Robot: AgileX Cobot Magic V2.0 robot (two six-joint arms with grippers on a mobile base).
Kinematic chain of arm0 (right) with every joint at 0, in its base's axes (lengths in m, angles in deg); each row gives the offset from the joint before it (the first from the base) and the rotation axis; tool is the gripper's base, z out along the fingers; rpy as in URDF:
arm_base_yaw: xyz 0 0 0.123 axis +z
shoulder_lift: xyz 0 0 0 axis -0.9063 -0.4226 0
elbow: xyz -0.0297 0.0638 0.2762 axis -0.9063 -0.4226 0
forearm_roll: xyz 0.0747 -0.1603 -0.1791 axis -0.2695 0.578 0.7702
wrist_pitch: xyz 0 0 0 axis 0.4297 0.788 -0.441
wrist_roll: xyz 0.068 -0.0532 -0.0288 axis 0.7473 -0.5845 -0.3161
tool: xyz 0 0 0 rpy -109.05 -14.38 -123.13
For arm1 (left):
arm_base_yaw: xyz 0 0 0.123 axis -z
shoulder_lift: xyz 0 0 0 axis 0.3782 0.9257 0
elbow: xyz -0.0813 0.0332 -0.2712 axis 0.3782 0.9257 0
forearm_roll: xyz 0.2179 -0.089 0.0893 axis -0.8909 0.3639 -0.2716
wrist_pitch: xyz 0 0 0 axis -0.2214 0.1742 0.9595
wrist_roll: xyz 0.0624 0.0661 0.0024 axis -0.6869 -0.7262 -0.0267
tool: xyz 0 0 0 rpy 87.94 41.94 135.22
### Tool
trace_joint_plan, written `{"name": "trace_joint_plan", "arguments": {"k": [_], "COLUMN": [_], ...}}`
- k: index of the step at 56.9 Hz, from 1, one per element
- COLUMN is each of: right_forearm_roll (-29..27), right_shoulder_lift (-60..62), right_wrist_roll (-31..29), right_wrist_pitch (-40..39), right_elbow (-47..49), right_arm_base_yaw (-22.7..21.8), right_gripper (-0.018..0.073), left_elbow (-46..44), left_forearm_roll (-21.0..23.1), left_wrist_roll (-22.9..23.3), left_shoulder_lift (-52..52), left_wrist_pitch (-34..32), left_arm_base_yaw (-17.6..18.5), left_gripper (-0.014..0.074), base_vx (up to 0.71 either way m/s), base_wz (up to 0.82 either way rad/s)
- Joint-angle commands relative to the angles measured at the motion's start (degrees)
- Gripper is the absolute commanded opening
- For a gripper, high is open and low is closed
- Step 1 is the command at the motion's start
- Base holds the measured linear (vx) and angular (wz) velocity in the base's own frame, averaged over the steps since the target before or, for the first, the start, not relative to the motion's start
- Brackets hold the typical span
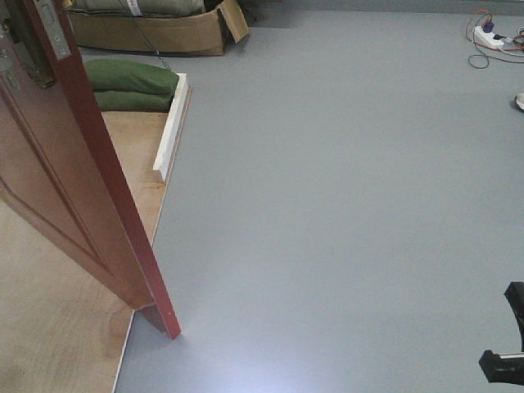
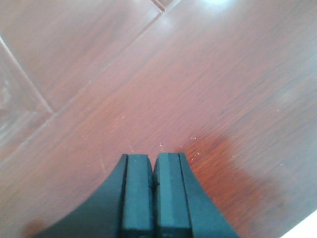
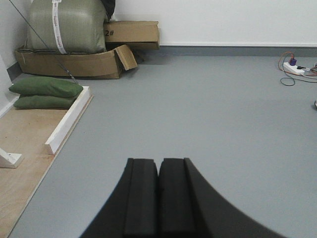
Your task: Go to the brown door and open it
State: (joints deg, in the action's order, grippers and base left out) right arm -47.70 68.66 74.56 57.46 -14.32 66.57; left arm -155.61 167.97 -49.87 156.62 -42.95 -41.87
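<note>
The left gripper [image 2: 154,159], jaws pressed together, faces the brown door [image 2: 208,74] head-on, its glossy panelled wood filling that wrist view just beyond the tips; whether they touch it cannot be told. The right gripper [image 3: 158,161], jaws also pressed together, points out over the grey floor [image 3: 223,114], well apart from the door. The front view shows the door [image 1: 74,213] standing open at the floor's left edge, with the latch plate [image 1: 51,29] on its edge.
</note>
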Motion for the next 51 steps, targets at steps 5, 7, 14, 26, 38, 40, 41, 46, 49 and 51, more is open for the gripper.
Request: {"name": "trace_joint_plan", "arguments": {"k": [5,7,14,26,38,40,41,46,49,51], "right_forearm_roll": [0.2,0.2,0.2,0.2,0.2,0.2,0.2,0.2,0.2,0.2], "right_shoulder_lift": [0.6,0.6,0.6,0.6,0.6,0.6,0.6,0.6,0.6,0.6], "right_wrist_roll": [-0.4,-0.4,-0.4,-0.4,-0.4,-0.4,-0.4,-0.4,-0.4,-0.4], "right_wrist_pitch": [-4.3,-4.3,-4.3,-4.4,-4.4,-4.4,-4.4,-4.4,-4.4,-4.4], "right_elbow": [-0.3,-0.3,-0.3,-0.3,-0.3,-0.3,-0.3,-0.3,-0.3,-0.3], "right_arm_base_yaw": [-0.1,-0.1,-0.1,-0.1,-0.1,-0.1,-0.1,0.0,0.0,0.0], "right_gripper": [0.0000,0.0000,0.0000,0.0000,0.0000,0.0000,0.0000,0.0000,0.0000,0.0000], "left_elbow": [-2.0,-2.0,-2.0,-2.0,-2.0,-2.0,-2.0,-2.0,-2.0,-2.0], "left_forearm_roll": [2.2,2.2,2.2,2.2,2.2,2.2,2.2,2.2,2.2,2.2], "left_wrist_roll": [0.5,0.5,0.5,0.5,0.5,0.5,0.5,0.5,0.5,0.5], "left_shoulder_lift": [-1.5,-1.5,-1.5,-1.5,-1.5,-1.5,-1.5,-1.5,-1.5,-1.5], "left_wrist_pitch": [-1.0,-1.0,-1.0,-1.0,-1.0,-1.0,-1.0,-1.0,-1.0,-1.0], "left_arm_base_yaw": [0.1,0.1,0.1,0.1,0.1,0.1,0.1,0.1,0.1,0.1], "left_gripper": [-0.0006,-0.0006,-0.0006,-0.0006,-0.0006,-0.0006,-0.0006,-0.0006,-0.0006,-0.0006], "base_vx": [0.00,0.00,0.00,0.00,0.01,0.03,0.04,0.04,0.05,0.05], "base_wz": [0.00,0.00,0.00,-0.01,-0.03,-0.02,-0.02,-0.03,-0.05,-0.05]}}
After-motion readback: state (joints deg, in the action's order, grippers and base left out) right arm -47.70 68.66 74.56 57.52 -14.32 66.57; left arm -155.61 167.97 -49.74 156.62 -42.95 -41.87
